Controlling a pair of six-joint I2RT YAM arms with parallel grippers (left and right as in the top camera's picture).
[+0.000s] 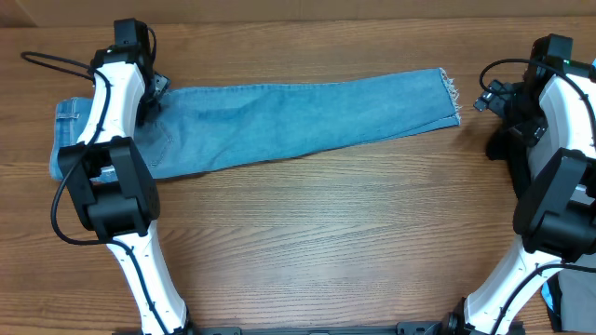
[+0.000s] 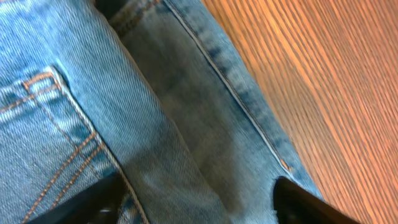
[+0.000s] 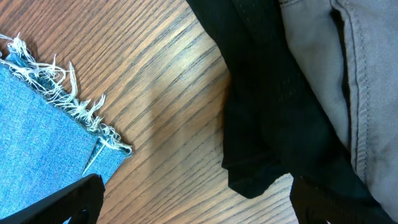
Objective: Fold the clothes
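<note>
On my left, the left gripper (image 2: 196, 205) hangs with fingers spread wide over the waist end of the one pair of faded light-blue denim jeans (image 1: 307, 116), gripping nothing. The jeans lie flat in one long strip across the far part of the brown wood-grain table (image 1: 326, 233), with bare board nearer me. Their frayed hem (image 1: 452, 98) stops short of my right gripper (image 3: 199, 208), whose fingers are also apart and empty, beside one black cloth garment (image 3: 261, 93) and one grey cloth garment (image 3: 336, 74).

Left arm (image 1: 104, 102) is extended from the near base toward the far left, and the left claw (image 2: 196, 208) is held spread, aimed downward. Right arm (image 1: 559, 186) is extended from the near base toward the far right; the right claw (image 3: 196, 211) is held fully spread.
</note>
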